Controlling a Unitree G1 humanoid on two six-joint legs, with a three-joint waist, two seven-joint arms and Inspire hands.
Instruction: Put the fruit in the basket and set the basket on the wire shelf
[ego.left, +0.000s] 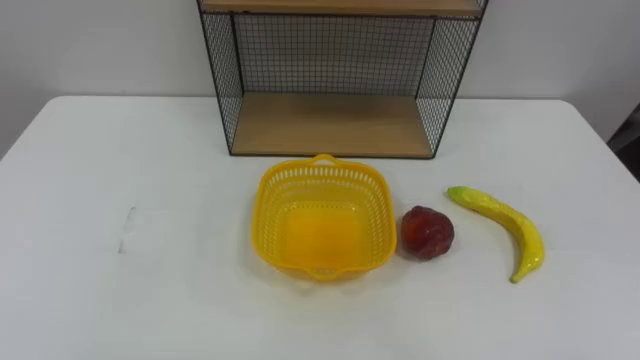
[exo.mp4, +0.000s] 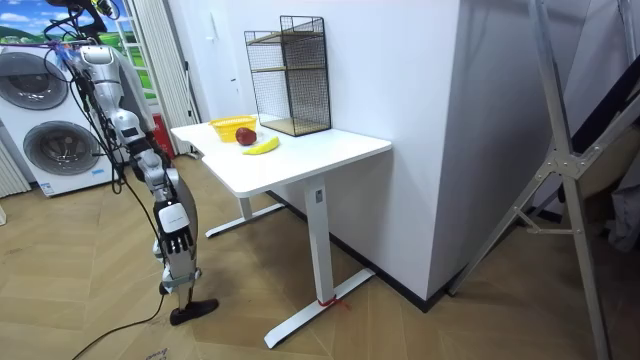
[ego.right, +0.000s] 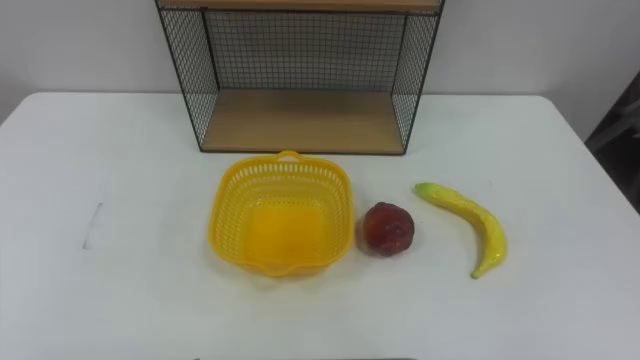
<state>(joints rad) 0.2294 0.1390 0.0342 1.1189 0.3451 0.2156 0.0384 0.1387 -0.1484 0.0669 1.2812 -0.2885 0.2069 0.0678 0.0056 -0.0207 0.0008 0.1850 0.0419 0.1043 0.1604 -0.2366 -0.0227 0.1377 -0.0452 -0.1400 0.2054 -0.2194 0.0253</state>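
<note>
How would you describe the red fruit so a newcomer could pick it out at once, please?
On the white table, find the wire shelf at the back and the yellow basket in front of it. The red fruit lies right of the basket, between it and the banana: round and dark red, not long and yellow.

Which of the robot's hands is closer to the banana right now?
Right, most likely. The right hand hangs beside the robot, lower than the table and short of it; the banana lies right of the basket. The left hand's place I cannot tell.
</note>
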